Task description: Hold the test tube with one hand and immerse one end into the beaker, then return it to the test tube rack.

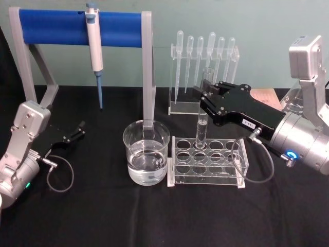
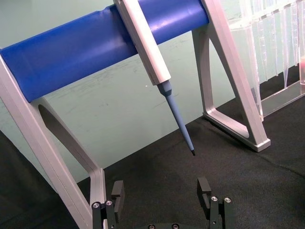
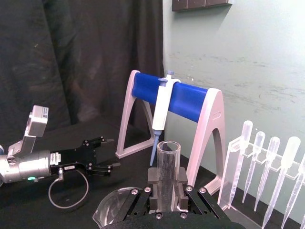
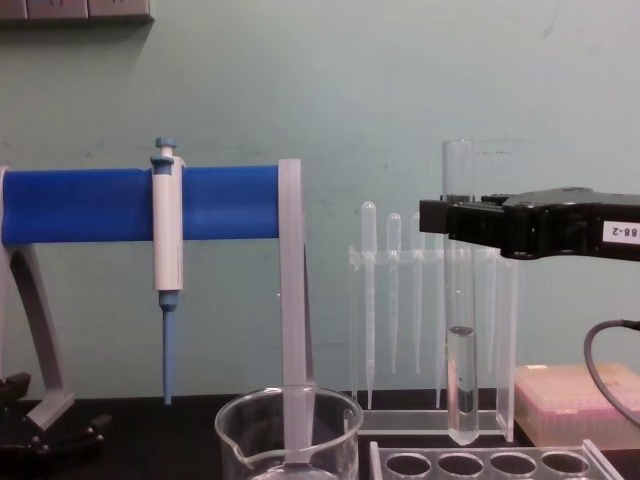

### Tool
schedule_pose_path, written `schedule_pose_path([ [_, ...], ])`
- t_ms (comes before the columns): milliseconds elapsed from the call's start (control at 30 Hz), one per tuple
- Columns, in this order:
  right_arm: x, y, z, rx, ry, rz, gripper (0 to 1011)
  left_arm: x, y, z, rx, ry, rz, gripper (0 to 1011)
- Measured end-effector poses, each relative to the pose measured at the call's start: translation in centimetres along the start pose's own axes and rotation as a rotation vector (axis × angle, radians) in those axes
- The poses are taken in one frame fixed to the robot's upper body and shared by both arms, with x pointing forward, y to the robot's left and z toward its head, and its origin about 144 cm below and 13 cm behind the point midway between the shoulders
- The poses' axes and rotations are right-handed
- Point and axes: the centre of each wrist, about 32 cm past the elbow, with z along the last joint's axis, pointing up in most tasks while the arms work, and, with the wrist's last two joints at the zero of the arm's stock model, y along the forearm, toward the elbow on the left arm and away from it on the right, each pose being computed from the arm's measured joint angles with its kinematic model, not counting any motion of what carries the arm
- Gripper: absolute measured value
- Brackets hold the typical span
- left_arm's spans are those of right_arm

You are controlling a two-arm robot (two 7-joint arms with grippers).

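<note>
The test tube [image 1: 202, 123] stands upright over the back row of a clear rack [image 1: 208, 165], a little clear liquid in its lower part. In the chest view the test tube's [image 4: 460, 330] rounded bottom hangs just above the rack's top plate [image 4: 480, 463]. My right gripper [image 1: 206, 93] is shut on the tube's upper part, just below the rim; in the right wrist view the tube [image 3: 167, 162] sits between the right gripper's [image 3: 167, 183] pads. The beaker [image 1: 146, 152], part-filled with clear liquid, stands left of the rack. My left gripper [image 1: 77, 131] rests open at the far left.
A blue-barred stand [image 1: 82, 23] holding a blue-tipped pipette [image 1: 95, 56] sits at the back left. Behind the rack stands a clear holder of bulb-topped pipettes [image 1: 205, 56]. A cable [image 1: 257, 164] loops from the right wrist beside the rack. A pink box [image 4: 580, 400] is at the right.
</note>
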Motion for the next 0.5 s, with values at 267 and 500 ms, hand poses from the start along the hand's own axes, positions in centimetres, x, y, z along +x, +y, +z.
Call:
schedule_pose_path([
  [267,0.01,0.00,-0.02,-0.001,0.000,0.001,225,0.00,0.00,0.00,0.000,0.000,0.000,1000],
  [500,0.01,0.01,-0.02,-0.001,0.001,0.002,225,0.00,0.00,0.00,0.000,0.000,0.000,1000],
])
